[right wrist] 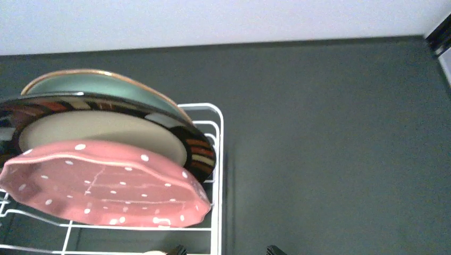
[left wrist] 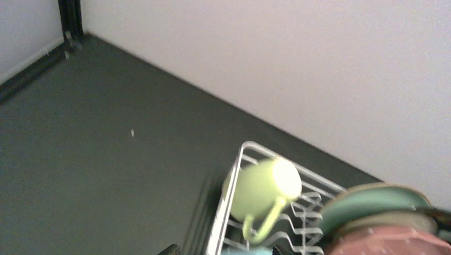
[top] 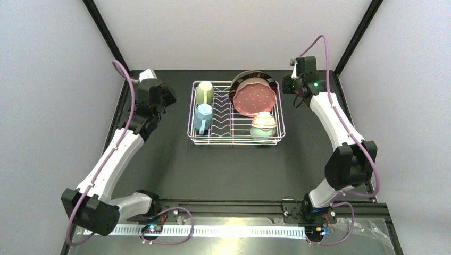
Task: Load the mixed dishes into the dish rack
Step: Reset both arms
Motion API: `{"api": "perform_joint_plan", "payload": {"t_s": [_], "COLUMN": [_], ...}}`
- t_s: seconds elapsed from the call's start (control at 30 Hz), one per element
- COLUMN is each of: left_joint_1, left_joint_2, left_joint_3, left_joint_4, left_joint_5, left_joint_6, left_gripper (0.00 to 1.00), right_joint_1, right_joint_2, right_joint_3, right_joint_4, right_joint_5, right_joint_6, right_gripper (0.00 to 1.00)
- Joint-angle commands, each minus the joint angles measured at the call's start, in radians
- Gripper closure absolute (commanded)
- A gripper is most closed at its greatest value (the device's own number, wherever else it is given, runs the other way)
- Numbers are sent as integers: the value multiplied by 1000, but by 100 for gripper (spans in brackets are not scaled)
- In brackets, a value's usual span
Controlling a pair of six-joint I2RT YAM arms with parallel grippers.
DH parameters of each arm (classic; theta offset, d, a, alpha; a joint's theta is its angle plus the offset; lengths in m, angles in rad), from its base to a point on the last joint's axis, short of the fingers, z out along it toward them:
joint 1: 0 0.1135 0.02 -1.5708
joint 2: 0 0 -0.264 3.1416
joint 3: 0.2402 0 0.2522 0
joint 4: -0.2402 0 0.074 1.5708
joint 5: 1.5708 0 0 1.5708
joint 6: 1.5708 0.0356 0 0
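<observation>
The white wire dish rack [top: 192, 109] stands at the table's far middle. In it a pale green mug [top: 204, 93] and a light blue mug [top: 202, 117] lie at the left. A pink speckled plate [top: 254, 99] leans on a dark-rimmed plate [top: 272, 81] at the back right. Stacked mint and reddish bowls [top: 263, 126] sit at the front right. My left gripper [top: 170, 99] is open and empty, just left of the rack. My right gripper [top: 287, 86] is open and empty at the rack's right rim. The right wrist view shows the pink plate [right wrist: 106, 186], the dark-rimmed plate [right wrist: 106, 127] and a mint-green dish [right wrist: 95, 84].
In the left wrist view the rack's corner [left wrist: 234, 175] holds the green mug [left wrist: 263, 188], with dark table to the left. In the right wrist view the rack's rim [right wrist: 218, 159] runs between my fingertips [right wrist: 178, 249]. White walls and black frame posts [top: 106, 32] bound the table.
</observation>
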Motion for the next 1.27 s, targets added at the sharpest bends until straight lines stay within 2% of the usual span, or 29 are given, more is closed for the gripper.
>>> {"api": "perform_joint_plan", "payload": {"t_s": [0.0, 0.07, 0.17, 0.27, 0.43, 0.67, 1.0, 1.13, 1.23], "left_joint_1": [57, 108, 167, 185, 188, 189, 190, 190, 189], "left_joint_2": [94, 154, 238, 301, 381, 405, 460, 469, 476], "left_joint_3": [56, 65, 68, 44, 2, -107, -104, -99, -93], "left_joint_4": [174, 212, 257, 354, 491, 725, 783, 785, 782], "left_joint_5": [-97, -90, -47, -48, -98, -102, -84, -85, -84], "left_joint_6": [229, 247, 225, 240, 305, 387, 415, 429, 431], "left_gripper": [1, 1, 1, 1, 1, 1, 1, 1, 1], "right_joint_1": [-4, -5, -5, -16, -79, -133, -166, -168, -173], "right_joint_2": [-28, -38, -59, -71, -66, -7, 72, 28, 44], "right_joint_3": [27, 14, -31, -71, -133, -172, -160, -225, -192], "right_joint_4": [4, 31, 106, 179, 279, 379, 469, 563, 539], "right_joint_5": [80, 107, 207, 283, 305, 359, 342, 313, 330], "right_joint_6": [-83, -80, -70, -70, -70, -122, -152, -179, -173], "right_gripper": [13, 12, 3, 2, 2, 2, 2, 3, 2]}}
